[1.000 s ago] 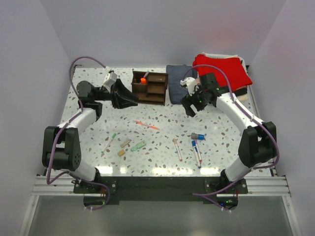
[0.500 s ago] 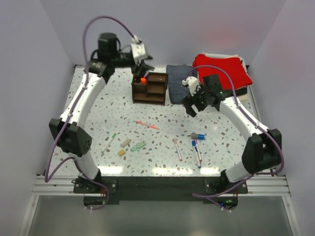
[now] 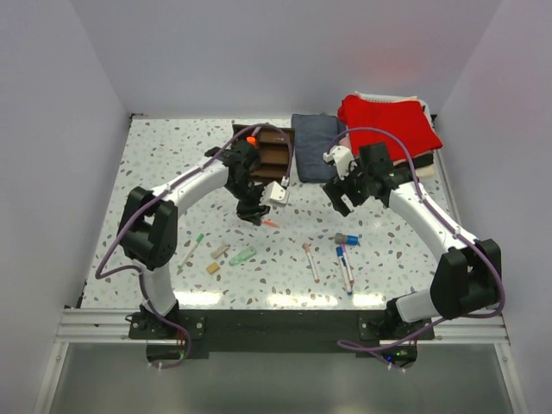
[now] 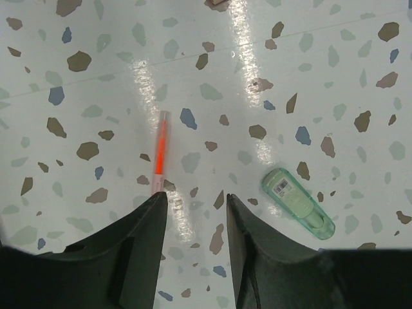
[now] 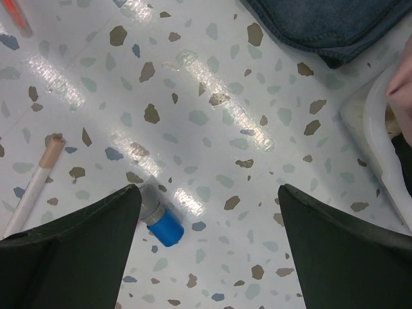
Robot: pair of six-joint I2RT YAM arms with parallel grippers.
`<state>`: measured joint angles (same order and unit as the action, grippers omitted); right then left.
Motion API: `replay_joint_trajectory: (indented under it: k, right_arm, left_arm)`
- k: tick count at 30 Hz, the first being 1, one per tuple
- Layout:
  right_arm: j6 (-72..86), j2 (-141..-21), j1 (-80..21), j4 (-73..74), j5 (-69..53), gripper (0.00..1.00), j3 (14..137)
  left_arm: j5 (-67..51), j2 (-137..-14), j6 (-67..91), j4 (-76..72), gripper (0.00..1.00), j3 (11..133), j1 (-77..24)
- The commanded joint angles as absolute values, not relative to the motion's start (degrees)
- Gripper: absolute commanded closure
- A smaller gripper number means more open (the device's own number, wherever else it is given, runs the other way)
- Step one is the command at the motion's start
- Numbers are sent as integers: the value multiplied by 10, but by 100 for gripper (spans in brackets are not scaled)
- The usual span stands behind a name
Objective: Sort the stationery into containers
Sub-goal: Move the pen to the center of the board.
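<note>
— Left end effector (image 4: 194,199): state and position?

— Jaws stand part-way apart with a narrow gap and nothing between them. The unit points down over the middle of the counter (image 3: 164,147), in front of the wooden organizer (image 3: 269,155). A red pen (image 4: 159,151) lies flat just ahead of it, its near end close to one fingertip (image 4: 154,212). Contact cannot be confirmed. A pale green piece (image 4: 298,203) lies flat on the other side, apart from the fingers.

— Right end effector (image 5: 209,190)?

— Jaws stand wide and empty. The unit hovers over the counter in front of a folded dark blue cloth (image 3: 315,135). A folded red cloth (image 3: 388,121) lies at the far right corner. In the wrist view a blue-capped piece (image 5: 161,224) lies flat by the inner edge of one finger. Whether they touch cannot be told.

— Location of the stationery?

— A marker with an orange top (image 3: 251,140) stands in the organizer at its left end, partly hidden by the left arm. All other items lie loose and flat on the counter, nearer the arm bases. To the left lie a green-tipped pen (image 3: 194,248), a tan block (image 3: 220,252) and a second tan block (image 3: 212,268), both blocks near the pale green piece. To the right lie a pale pink pen (image 3: 310,261), a purple-pink-capped pen and a blue-capped pen (image 3: 345,266), near each other.
</note>
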<state>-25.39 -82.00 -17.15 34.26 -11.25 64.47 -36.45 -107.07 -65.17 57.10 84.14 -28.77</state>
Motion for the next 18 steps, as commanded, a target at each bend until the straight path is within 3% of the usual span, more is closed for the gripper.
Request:
replay_joint_trajectory:
  k: [1,18]
  right_arm:
    - [-270,-811,-171,330,-103,8,642]
    - [-268,-809,-169,330,-110,8,628]
  left_arm:
    - [-338,-1087,-668,542,53,835,-307]
    - [-309,-1182,-634,497,61,881,-316]
